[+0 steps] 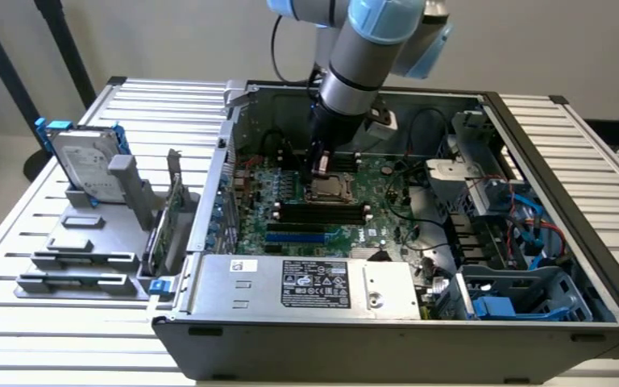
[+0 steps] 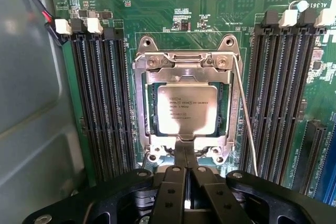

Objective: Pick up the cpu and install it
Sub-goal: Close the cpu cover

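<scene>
**benchrat:** where's the cpu right now? Are you holding it or not?

**arm_guy:** Not holding it. The cpu (image 2: 187, 109) lies flat in the socket (image 2: 140, 103) in the middle of the motherboard (image 2: 210, 3), shiny top up and printing showing. The metal socket frame goes all the way round it, and a thin wire lever (image 2: 242, 103) runs along one side. There's a bank of black memory slots (image 2: 100, 103) on either side of the socket.

**benchrat:** and your jaws?

**arm_guy:** My jaws are pressed together with nothing between them. The fingertips (image 2: 180, 156) sit right at one edge of the socket frame, just beside the chip. I can't tell if they actually touch the frame.

**benchrat:** what about the rest of the setup?

**arm_guy:** My arm (image 1: 353, 72) reaches straight down into the open PC case (image 1: 396, 347), which lies on its side on the slatted tabletop (image 1: 30, 266) and fills the half toward the exterior view's right. Toward the tabletop's edge on the exterior view's left there's a grey holder (image 1: 84, 242), well apart from the socket. A silver hard drive (image 1: 84, 165) in a blue frame stands upright in it.
</scene>
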`<state>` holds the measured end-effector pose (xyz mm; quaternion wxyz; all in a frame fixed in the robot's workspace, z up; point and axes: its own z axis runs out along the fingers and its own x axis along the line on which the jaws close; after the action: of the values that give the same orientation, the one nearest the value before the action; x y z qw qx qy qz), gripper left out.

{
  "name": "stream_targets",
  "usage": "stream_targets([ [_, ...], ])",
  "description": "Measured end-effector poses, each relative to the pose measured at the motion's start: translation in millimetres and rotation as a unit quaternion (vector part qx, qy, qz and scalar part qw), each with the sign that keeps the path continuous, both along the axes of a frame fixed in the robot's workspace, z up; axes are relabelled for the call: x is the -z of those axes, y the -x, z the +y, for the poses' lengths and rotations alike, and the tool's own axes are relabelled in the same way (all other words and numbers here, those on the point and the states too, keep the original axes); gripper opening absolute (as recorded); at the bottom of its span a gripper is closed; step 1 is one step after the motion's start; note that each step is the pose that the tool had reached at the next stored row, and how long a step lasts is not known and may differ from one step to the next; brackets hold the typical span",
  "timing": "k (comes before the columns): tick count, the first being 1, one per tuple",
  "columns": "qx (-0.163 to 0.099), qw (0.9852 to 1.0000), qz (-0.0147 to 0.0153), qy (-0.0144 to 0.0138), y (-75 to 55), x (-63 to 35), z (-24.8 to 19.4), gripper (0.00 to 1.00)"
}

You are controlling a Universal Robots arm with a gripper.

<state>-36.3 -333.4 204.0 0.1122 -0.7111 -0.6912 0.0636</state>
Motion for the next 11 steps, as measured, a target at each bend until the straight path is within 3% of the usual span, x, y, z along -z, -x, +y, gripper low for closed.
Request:
stream_targets([
  [4, 0.0, 1.0, 0.0014, -0.0033, 3.8, -7.2, -0.1, 0.11],
  [8, 0.0, 1.0, 0.0019, -0.0086, 17.4, -9.7, -0.3, 0.11],
  [11, 0.0, 0.9999, 0.0018, -0.0109, 23.8, -11.8, -0.9, 0.11],
])
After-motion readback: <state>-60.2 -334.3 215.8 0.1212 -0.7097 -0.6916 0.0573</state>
